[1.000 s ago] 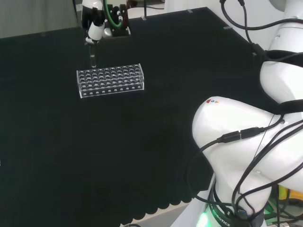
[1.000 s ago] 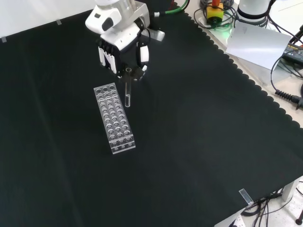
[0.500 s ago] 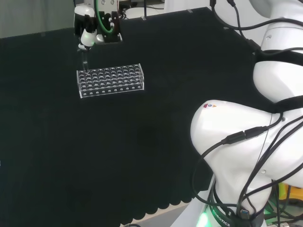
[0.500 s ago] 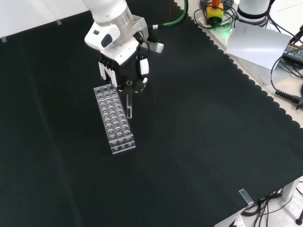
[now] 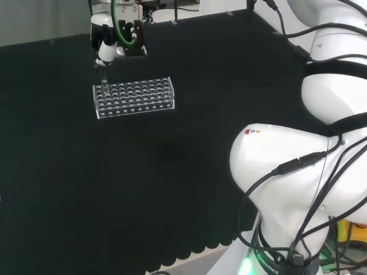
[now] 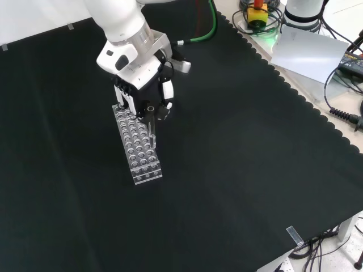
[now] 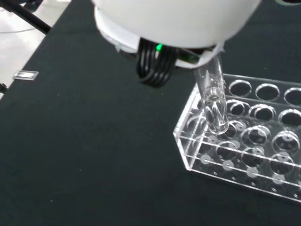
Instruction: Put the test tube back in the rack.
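A clear test tube [image 6: 151, 125] hangs upright from my hand [image 6: 140, 86], whose fingers are curled round its top. In the head view the tube [image 5: 104, 77] points down from the hand [image 5: 105, 49] at the left end of the clear plastic rack [image 5: 133, 97]. In the front view the rack [image 6: 138, 145] lies lengthwise on the black cloth, and the tube stands over its right-hand row towards the near end. The wrist view has the tube's rounded bottom [image 7: 215, 107] just above the holes at the end of the rack [image 7: 244, 146], apart from them.
The arm's own white links [image 5: 298, 172] stand at the right of the head view. In the front view a white sheet [image 6: 309, 54], a yellow and red button box [image 6: 258, 11] and cables lie beyond the cloth's right edge. A small clear piece [image 6: 293, 234] sits at the near edge.
The hand has carried the tube from beside the rack to over its end holes, leftward in the head and front views, and a little lower.
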### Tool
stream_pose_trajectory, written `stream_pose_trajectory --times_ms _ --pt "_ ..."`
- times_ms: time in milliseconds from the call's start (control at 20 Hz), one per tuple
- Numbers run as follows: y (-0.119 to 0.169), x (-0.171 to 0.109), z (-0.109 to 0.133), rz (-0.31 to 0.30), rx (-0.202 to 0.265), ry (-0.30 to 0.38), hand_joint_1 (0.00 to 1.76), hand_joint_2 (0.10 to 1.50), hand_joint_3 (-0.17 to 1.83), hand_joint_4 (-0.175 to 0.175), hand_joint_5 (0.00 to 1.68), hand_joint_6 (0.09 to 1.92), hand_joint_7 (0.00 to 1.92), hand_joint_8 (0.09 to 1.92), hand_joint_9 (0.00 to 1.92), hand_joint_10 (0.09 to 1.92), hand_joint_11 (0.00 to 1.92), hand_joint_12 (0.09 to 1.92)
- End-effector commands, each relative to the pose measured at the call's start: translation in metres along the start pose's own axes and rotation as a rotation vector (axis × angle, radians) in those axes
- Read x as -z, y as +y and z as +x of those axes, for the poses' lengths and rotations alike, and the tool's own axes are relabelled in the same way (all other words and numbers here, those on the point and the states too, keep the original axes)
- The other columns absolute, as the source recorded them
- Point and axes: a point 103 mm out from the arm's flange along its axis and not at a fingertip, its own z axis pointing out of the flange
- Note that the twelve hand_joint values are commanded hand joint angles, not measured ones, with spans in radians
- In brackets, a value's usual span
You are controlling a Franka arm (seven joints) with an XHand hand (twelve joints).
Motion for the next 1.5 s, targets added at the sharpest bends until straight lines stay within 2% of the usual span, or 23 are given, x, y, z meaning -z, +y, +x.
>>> stream_pose_trajectory --times_ms 50,600,1500 --pt "0.004 -0.01 -0.012 0.016 -0.028 0.018 1.33 0.52 0.82 -0.175 1.39 0.5 1.44 0.49 1.57 0.64 1.13 1.01" --pt "0.015 -0.011 -0.006 0.018 -0.003 0.014 1.33 0.52 0.82 -0.175 1.39 0.5 1.44 0.49 1.57 0.64 1.13 1.01" --pt "0.018 -0.027 -0.015 0.056 -0.025 -0.009 1.33 0.52 0.82 -0.175 1.39 0.5 1.44 0.49 1.57 0.64 1.13 1.01"
